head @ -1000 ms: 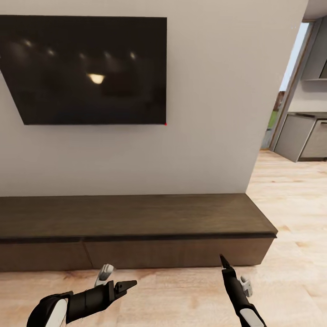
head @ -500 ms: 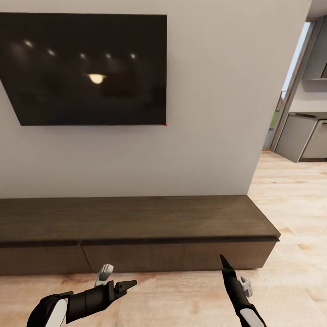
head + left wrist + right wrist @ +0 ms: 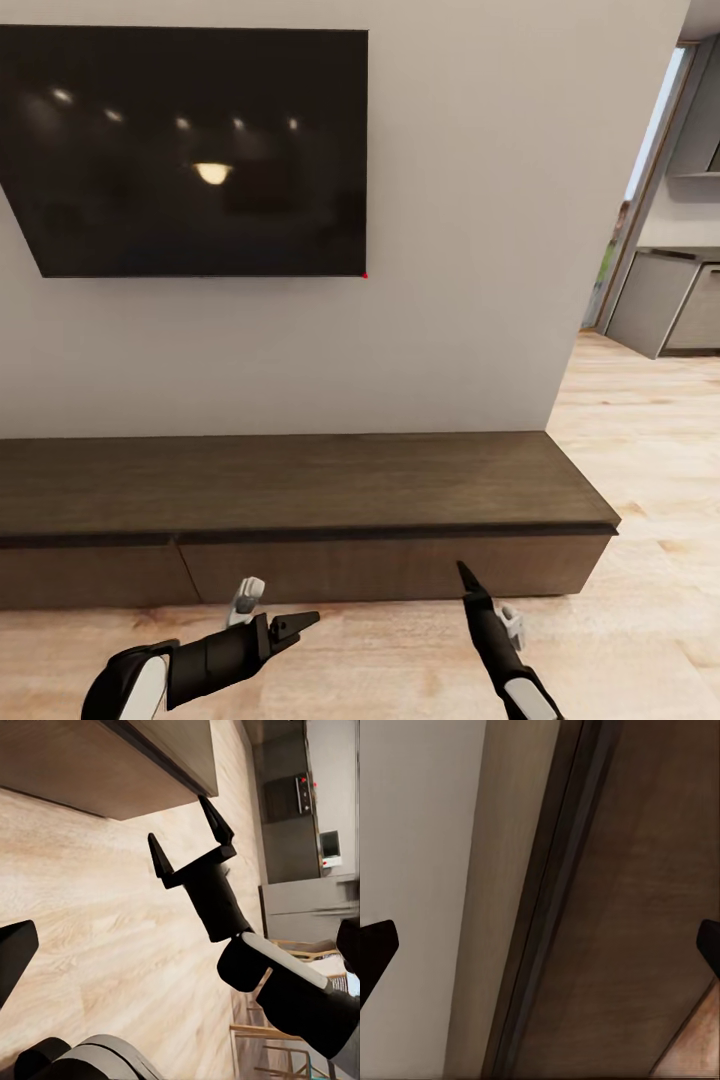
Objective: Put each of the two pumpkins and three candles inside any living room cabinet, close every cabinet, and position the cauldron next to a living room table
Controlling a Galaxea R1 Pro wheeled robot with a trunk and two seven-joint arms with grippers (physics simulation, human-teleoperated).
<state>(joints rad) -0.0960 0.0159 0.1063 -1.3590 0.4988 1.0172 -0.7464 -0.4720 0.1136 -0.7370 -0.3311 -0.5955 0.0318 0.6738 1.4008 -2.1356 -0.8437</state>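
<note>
The long dark-brown cabinet runs along the wall ahead, its flat drawer fronts shut and its top bare. My left gripper hovers open over the floor just in front of it. My right gripper is open too, fingers aimed at the right drawer front. In the left wrist view the right gripper has spread fingers near the cabinet's corner. The right wrist view looks closely at the cabinet front and its top edge. Pumpkins, candles, cauldron and table are out of view.
A large black TV hangs on the pale wall above the cabinet. Pale wood floor extends right past the wall's end into a kitchen with grey units. Wooden chair frames show in the left wrist view.
The camera has crept a little toward the cabinet. My left gripper has shifted right, and my right gripper has moved left.
</note>
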